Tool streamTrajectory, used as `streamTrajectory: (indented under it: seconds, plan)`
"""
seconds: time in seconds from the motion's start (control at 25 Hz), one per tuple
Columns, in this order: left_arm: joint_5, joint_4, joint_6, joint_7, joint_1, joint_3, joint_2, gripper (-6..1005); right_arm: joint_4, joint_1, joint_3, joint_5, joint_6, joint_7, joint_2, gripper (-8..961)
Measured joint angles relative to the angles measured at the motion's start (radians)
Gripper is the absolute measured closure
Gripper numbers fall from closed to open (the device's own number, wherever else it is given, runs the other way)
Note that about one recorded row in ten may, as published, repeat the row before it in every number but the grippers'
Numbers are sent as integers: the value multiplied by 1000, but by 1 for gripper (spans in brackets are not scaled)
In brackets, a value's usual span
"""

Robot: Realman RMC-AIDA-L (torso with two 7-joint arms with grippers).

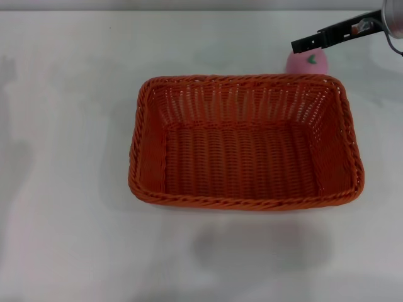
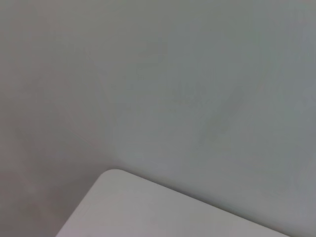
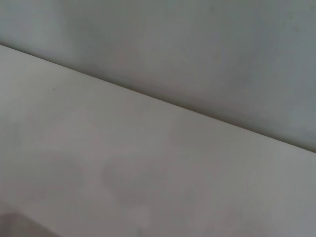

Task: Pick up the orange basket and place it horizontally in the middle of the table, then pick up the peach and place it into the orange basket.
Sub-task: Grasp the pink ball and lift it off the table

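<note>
while the orange basket [image 1: 245, 143] lies long-side across the table [image 1: 63, 157], right fingers [image 1: 315, 41] above the peach [image 1: 306, 63]: unclear.

A plain grey wall [image 3: 197, 44] stands behind.

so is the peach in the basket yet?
Out. The peach sits on the table behind the orange basket, under the right claw; basket empty.

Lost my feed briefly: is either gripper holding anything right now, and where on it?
Nothing held. The right gripper hangs above the peach, which sits behind the orange basket. Left gripper is out of view.
</note>
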Motion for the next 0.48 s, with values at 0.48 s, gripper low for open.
streamTrajectory:
  seconds: [0.48]
  plan:
    - [1,-3,7,0,8,4,-5,351,113,64,-21,-48,-98,12,2,116]
